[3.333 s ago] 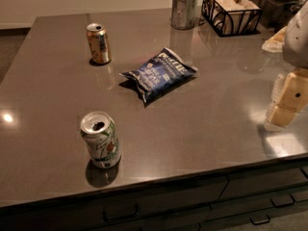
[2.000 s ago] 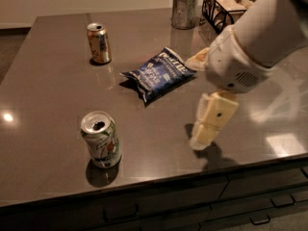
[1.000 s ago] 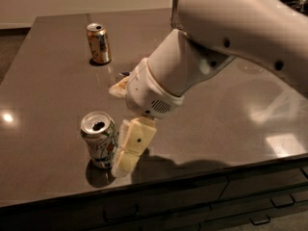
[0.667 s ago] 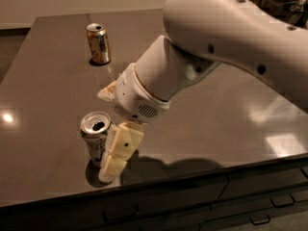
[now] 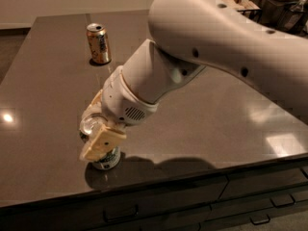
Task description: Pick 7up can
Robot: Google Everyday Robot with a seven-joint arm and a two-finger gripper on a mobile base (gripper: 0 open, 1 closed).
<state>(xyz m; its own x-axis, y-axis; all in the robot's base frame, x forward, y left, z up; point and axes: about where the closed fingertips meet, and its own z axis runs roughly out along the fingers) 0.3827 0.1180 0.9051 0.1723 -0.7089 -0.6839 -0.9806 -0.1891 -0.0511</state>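
The grasp step was in hand: the gripper point(image 5: 98, 137) sat down around the 7up can point(image 5: 109, 160), which stood upright inside it near the table's point(image 5: 216, 129) front edge. Whether it had clamped yet, I could not tell. Next it needed a firm squeeze, then a straight lift. A moment before, the gripper hung just beside the can. The gold-tan can point(image 5: 98, 43) stood well beyond it, untouched.

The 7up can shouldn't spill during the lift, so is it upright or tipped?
Upright: the 7up can stands on its base on the table, silver top upward, with the gripper at its upper half.
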